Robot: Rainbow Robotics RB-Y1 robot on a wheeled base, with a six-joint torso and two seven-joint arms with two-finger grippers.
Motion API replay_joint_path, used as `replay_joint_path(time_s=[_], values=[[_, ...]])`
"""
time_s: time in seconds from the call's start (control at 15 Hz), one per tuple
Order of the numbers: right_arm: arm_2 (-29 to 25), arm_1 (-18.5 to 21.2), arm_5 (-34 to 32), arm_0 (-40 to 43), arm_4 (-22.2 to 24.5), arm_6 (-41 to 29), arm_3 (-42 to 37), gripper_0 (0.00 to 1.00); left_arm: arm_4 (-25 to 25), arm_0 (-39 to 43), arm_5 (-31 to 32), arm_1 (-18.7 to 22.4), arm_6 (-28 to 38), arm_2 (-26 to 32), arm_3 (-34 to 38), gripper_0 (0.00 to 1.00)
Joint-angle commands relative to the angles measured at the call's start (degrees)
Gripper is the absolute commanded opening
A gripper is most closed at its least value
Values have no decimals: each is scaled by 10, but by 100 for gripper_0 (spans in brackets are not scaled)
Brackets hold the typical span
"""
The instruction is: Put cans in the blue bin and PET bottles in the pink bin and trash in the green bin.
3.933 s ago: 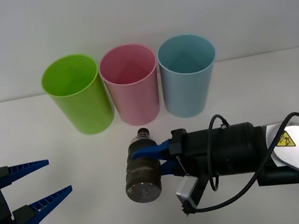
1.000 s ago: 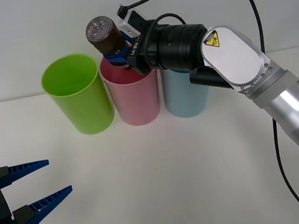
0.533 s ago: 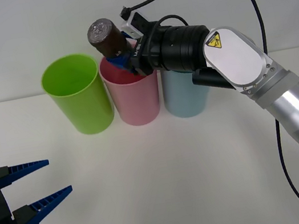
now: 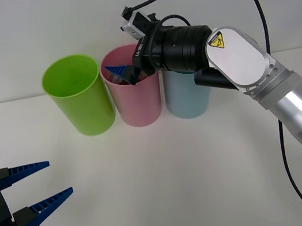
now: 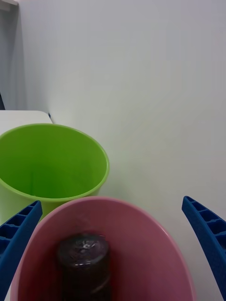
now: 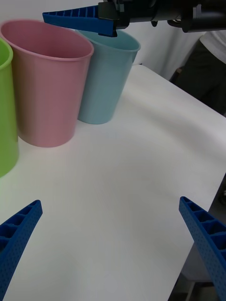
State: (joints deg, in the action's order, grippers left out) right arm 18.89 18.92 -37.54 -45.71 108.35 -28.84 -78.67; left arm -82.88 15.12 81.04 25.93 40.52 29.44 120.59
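Note:
The PET bottle [image 5: 84, 263], with its dark drink, stands inside the pink bin [image 5: 146, 223], base end up. My right gripper [image 4: 123, 74] hangs open over the pink bin's [image 4: 136, 104] mouth, nothing between its blue fingers [image 5: 207, 235]. The green bin [image 4: 78, 99] stands left of the pink one and the blue bin [image 4: 186, 98] to its right, all three in a row at the back of the table. My left gripper [image 4: 39, 182] waits open near the table's front left, well apart from the bins. The left wrist view shows the pink bin [image 6: 47, 89] and the blue bin [image 6: 106, 80].
The white table [image 4: 170, 186] stretches bare in front of the bins. My right arm [image 4: 236, 63] reaches across above the blue bin. A white wall stands close behind the bins. A dark chair or figure [image 6: 202, 70] sits beyond the table's right edge.
My right gripper was holding the bottle tilted above the pink bin. It has opened, and the bottle has dropped into the pink bin. The left arm has not moved.

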Motion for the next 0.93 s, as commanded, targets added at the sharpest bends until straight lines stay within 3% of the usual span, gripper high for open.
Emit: replay_joint_path(time_s=[0.07, 0.27, 0.4, 0.53, 0.67, 0.8, 0.93], values=[[-1, 2, 0, 0, -11, 1, 0, 100, 0, 0, 0, 0, 0, 0, 0, 100], [-2, 27, -13, 1, -79, 9, -30, 100, 0, 0, 0, 0, 0, 0, 0, 100], [-2, 77, -32, 26, -168, 19, -92, 100, 0, 0, 0, 0, 0, 0, 0, 100], [-4, 152, -38, 84, -259, 31, -180, 100, 0, 0, 0, 0, 0, 0, 0, 100], [-36, 205, -61, 159, -343, 71, -250, 100, 0, 0, 0, 0, 0, 0, 0, 100], [-105, 205, -134, 239, -392, 120, -281, 100, 0, 0, 0, 0, 0, 0, 0, 100], [-192, 176, -231, 313, -393, 139, -301, 100, 0, 0, 0, 0, 0, 0, 0, 100]])
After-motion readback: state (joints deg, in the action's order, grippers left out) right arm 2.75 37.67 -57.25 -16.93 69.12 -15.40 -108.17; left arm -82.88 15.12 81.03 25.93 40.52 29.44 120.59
